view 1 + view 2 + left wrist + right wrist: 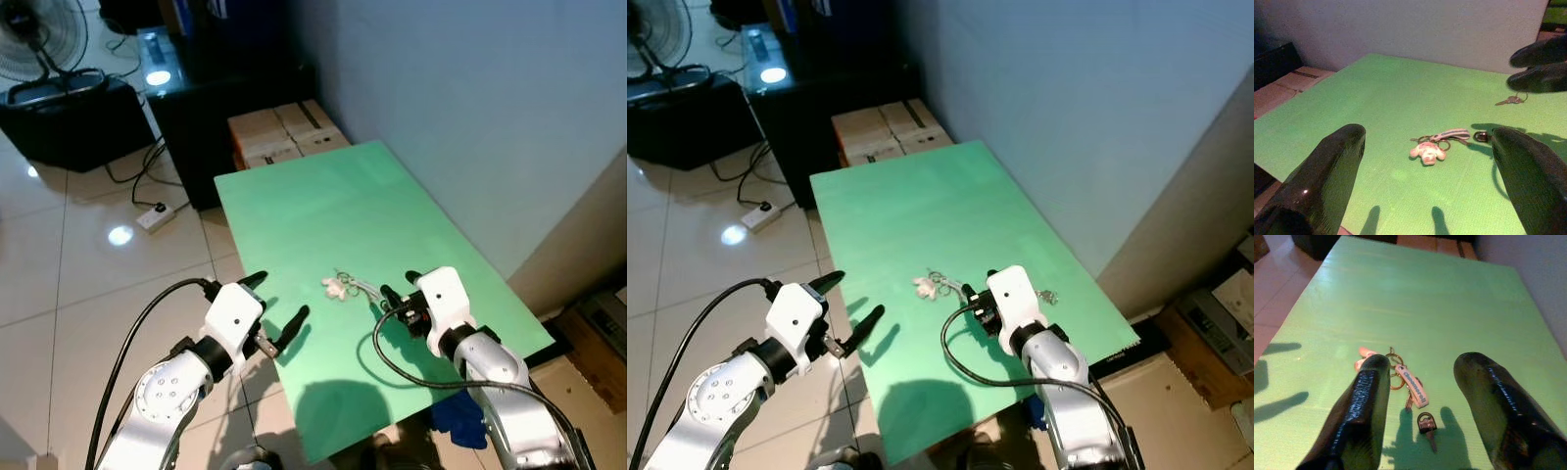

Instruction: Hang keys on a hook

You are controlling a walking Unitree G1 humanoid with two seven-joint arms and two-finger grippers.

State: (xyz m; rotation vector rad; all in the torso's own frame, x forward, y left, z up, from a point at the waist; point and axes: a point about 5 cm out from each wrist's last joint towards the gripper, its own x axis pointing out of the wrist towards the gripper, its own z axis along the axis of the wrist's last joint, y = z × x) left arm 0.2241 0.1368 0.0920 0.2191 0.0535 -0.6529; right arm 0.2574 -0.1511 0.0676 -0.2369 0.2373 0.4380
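A key bunch (339,287) with a small pink figure charm, metal rings and a strap tag lies flat on the green table (333,196), near its front half. A small padlock-like piece (1425,423) lies just beside the bunch, and a single loose key (1509,101) lies farther toward the wall. My right gripper (398,285) hovers open just right of the bunch, its fingers (1369,396) pointing at it. My left gripper (281,296) is open over the table's left front edge, left of the bunch.
A pale blue wall runs along the table's right side. Beyond the far edge sit cardboard boxes (284,132) and a black cabinet (220,93). A fan (39,39), a black case and a power strip (157,215) stand on the tiled floor at left.
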